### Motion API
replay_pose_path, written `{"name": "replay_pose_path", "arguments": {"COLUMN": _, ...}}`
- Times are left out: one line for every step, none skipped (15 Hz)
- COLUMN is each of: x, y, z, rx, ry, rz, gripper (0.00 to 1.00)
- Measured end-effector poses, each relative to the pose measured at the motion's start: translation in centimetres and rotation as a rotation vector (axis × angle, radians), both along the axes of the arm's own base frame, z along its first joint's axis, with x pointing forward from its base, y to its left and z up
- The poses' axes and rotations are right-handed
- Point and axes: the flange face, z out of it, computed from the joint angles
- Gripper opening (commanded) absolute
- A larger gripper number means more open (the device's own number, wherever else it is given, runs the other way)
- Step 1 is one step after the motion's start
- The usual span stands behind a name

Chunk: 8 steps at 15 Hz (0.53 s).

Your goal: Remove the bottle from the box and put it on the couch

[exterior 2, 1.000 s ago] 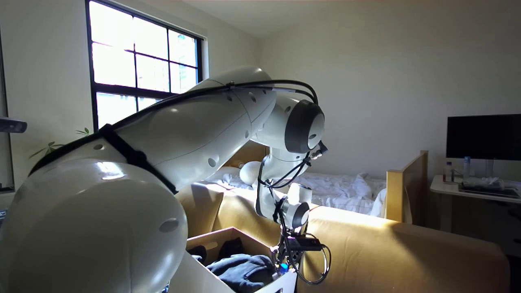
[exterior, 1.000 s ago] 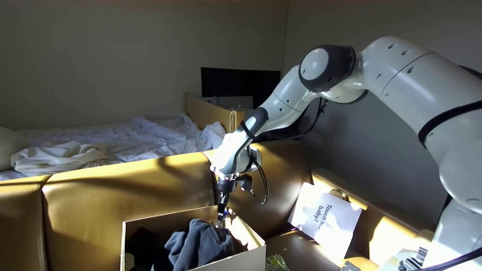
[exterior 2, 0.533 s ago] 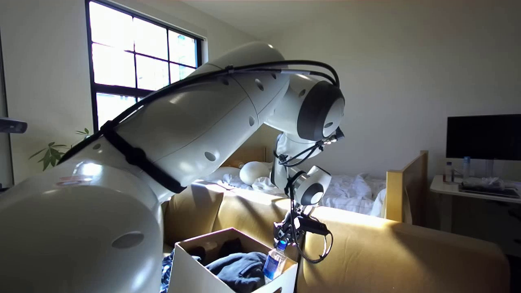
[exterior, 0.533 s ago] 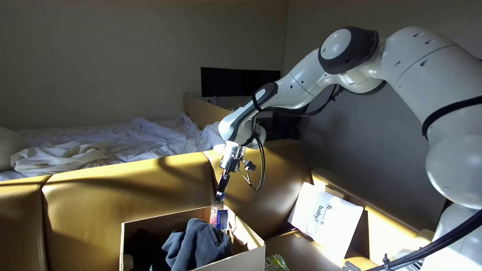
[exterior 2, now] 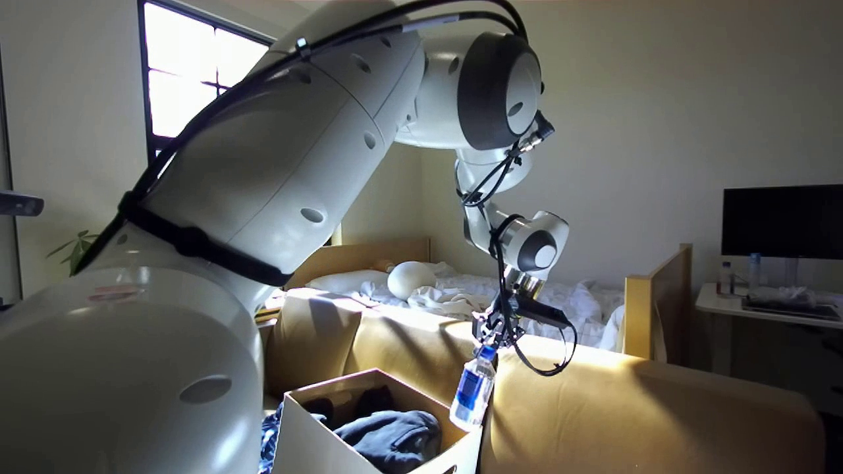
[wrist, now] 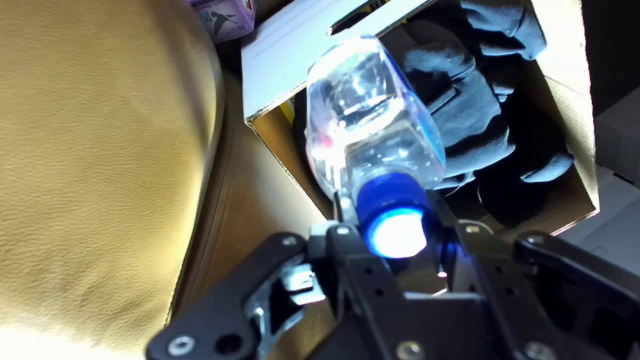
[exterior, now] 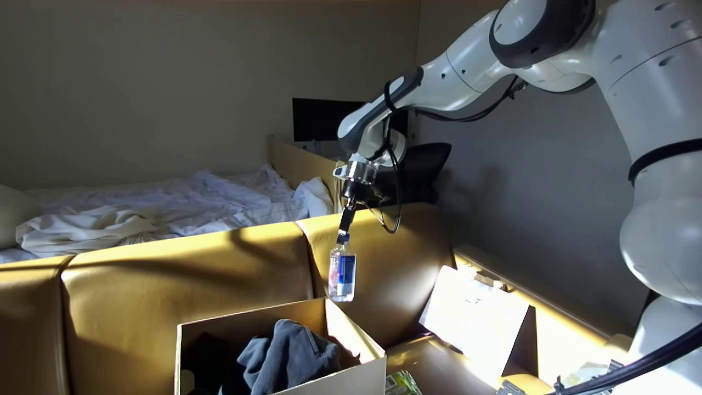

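No word, number or brand can be read in any view. In both exterior views a blue label (exterior 2: pixel 469 390) is borne by the bottle (exterior: pixel 342 269), its print too small to be made out. On the white sheet (exterior: pixel 474 323) in an exterior view, a few faint marks (exterior: pixel 472 300) are washed out by glare. Green and yellow print, too small to be deciphered, is carried by the packet (exterior: pixel 402 383). In the wrist view, a dark silhouette (wrist: pixel 218 22) is printed on a purple carton (wrist: pixel 242 25); what is depicted cannot be told. A reddish mark (exterior 2: pixel 113 293), too blurred to be read, is seen on the robot arm (exterior 2: pixel 283 164).
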Motion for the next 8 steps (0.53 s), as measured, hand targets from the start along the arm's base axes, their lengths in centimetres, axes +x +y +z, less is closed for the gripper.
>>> {"name": "replay_pose_path", "arguments": {"x": 0.1, "y": -1.3, "z": 1.1, "rx": -0.02, "ry": -0.017, "rz": -0.017, "gripper": 0.1}}
{"name": "replay_pose_path", "arguments": {"x": 0.0, "y": -2.6, "z": 1.9, "rx": -0.036, "ry": -0.027, "rz": -0.034, "gripper": 0.1}}
{"name": "replay_pose_path", "arguments": {"x": -0.3, "y": -3.8, "z": 2.4, "rx": -0.038, "ry": -0.033, "rz": -0.049, "gripper": 0.1}}
{"name": "replay_pose_path", "arguments": {"x": -0.8, "y": -5.0, "z": 2.6, "rx": -0.042, "ry": -0.033, "rz": -0.062, "gripper": 0.1}}
{"name": "replay_pose_path", "arguments": {"x": -1.4, "y": -6.3, "z": 2.5, "rx": -0.053, "ry": -0.028, "rz": -0.072, "gripper": 0.1}}
{"name": "replay_pose_path", "arguments": {"x": -2.2, "y": -7.5, "z": 2.1, "rx": -0.064, "ry": -0.019, "rz": -0.077, "gripper": 0.1}}
{"name": "replay_pose_path", "arguments": {"x": -3.1, "y": -8.8, "z": 1.7, "rx": -0.075, "ry": -0.01, "rz": -0.08, "gripper": 0.1}}
{"name": "replay_pose_path", "arguments": {"x": -4.1, "y": -10.1, "z": 1.1, "rx": -0.085, "ry": 0.001, "rz": -0.08, "gripper": 0.1}}
